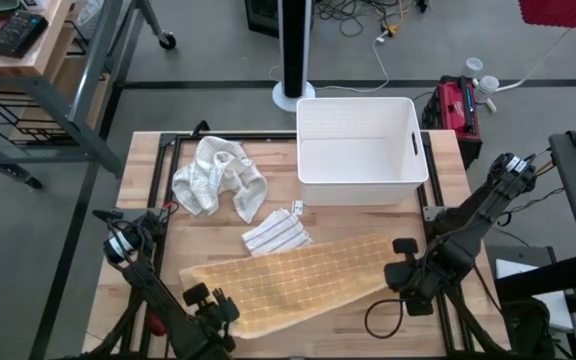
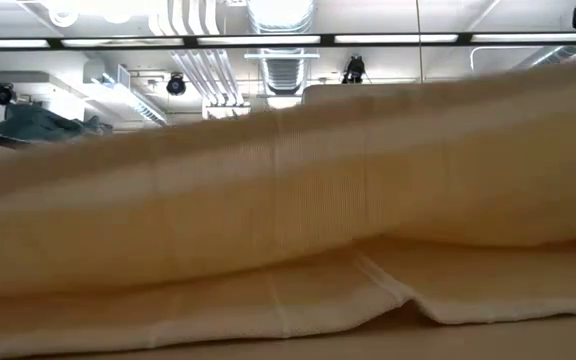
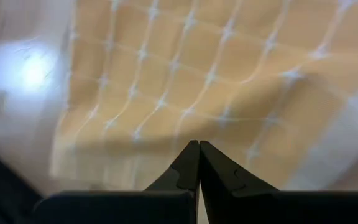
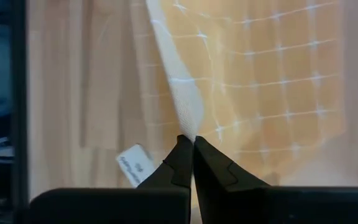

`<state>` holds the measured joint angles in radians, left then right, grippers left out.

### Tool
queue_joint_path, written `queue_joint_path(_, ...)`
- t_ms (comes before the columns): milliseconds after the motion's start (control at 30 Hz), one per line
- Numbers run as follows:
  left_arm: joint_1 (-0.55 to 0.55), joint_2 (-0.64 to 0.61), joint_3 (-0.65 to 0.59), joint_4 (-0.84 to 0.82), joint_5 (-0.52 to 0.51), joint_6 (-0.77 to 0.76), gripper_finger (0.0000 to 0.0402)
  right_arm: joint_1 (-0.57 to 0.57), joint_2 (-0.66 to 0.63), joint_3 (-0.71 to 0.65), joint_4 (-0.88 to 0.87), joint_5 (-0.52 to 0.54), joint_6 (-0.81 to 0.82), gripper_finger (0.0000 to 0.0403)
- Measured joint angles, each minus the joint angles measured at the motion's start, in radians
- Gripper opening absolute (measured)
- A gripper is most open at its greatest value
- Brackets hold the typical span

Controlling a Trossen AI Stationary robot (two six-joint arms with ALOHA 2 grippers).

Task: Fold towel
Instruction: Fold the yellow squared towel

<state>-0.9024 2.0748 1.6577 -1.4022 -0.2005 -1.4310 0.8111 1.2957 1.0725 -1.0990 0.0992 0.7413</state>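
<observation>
Left tool (image 3: pixel 197 144) is pinched fully shut, fingertips meeting on the near edge of the yellow towel (image 1: pixel 288 280), and the checked cloth fills its wrist view right up to the tips. From above, that left tool (image 1: pixel 218 308) sits at the towel's near-left end, low on the bench (image 1: pixel 143 180). Over on the other side, the right tool (image 4: pixel 194 139) is clamped tight too, with a white-hemmed corner of the towel caught between its tips; the fabric rises up from the pinch, and a small white label (image 4: pixel 136 163) shows just beside it. In the overhead shot the right tool (image 1: pixel 405 262) is at the towel's right end, near the bench's right edge.

The towel itself stretches in a long band across the front of the bench, running from the left tool up to the right one. Down at bench height the towel (image 2: pixel 288 200) blocks nearly the whole view, with a lower layer lying flat on the wood; it looks lifted along its upper part, though that is hard to judge from so close.

Just behind the towel lies a folded striped cloth (image 1: pixel 276 233), touching or nearly touching its far edge. Farther back to the left sits a crumpled white cloth (image 1: pixel 218 178). At the back right stands a white bin (image 1: pixel 360 190).
</observation>
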Motion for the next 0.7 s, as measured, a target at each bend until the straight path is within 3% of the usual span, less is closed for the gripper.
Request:
queue_joint_path(100,0.000,-0.002,0.000,-0.006,0.008,-0.001,0.0000,0.000,0.000,0.027,-0.066,0.033,0.004,0.0000)
queue_joint_path(333,0.001,-0.020,0.000,0.348,-0.062,0.108,0.0016,0.000,0.000,0.089,-0.080,0.066,-0.018,0.0000)
queue_joint_path(500,0.001,-0.020,0.000,0.477,-0.078,0.093,0.0066,0.000,0.000,0.101,-0.079,0.089,-0.032,0.0000)
queue_joint_path(700,0.000,0.012,0.000,0.425,-0.044,0.103,0.0145,0.000,0.000,0.099,-0.077,0.089,-0.034,0.0000)
